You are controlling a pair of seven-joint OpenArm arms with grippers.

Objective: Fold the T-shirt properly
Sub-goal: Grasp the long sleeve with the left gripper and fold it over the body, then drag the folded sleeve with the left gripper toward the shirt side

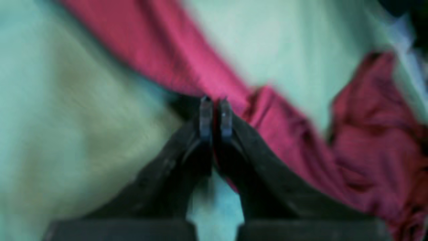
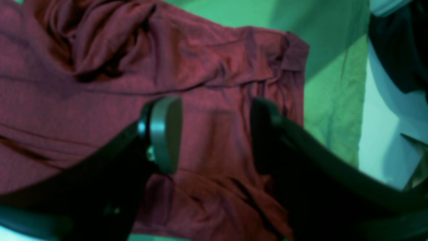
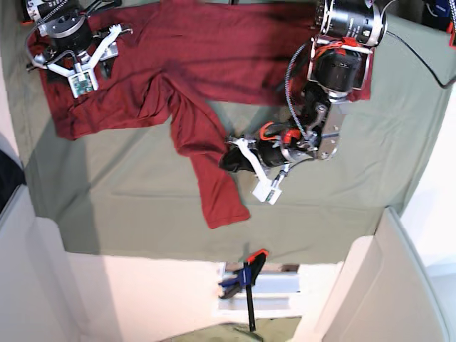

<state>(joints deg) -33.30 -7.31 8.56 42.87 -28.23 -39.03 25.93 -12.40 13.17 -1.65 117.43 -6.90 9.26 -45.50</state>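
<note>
A: T-shirt (image 3: 192,71), maroon w/ long sleeves, is lying across the top of the olive-green cloth sheet (image 3: 128,206) in the base view, one sleeve trailing down toward the sheet's middle, cuff end near the centre.

B: Left gripper (image 1: 215,100)?

A: Fingers are pressing together, nearly no gap, at the sleeve's edge. Wrist cam is blurry, but a sliver of red fabric is showing between the jaws, so it's pinching the T-shirt's sleeve. In the base view it's sitting just beside the sleeve, approx mid-length.

B: And the right gripper (image 2: 214,134)?

A: Jaws are standing wide apart, holding nothing; it's hovering over rumpled shirt fabric at the top corner, base-view left.

B: Anything else in shot?

A: An orange-and-blue clamp (image 3: 246,278) is sitting at the table edge below the sheet.
</note>
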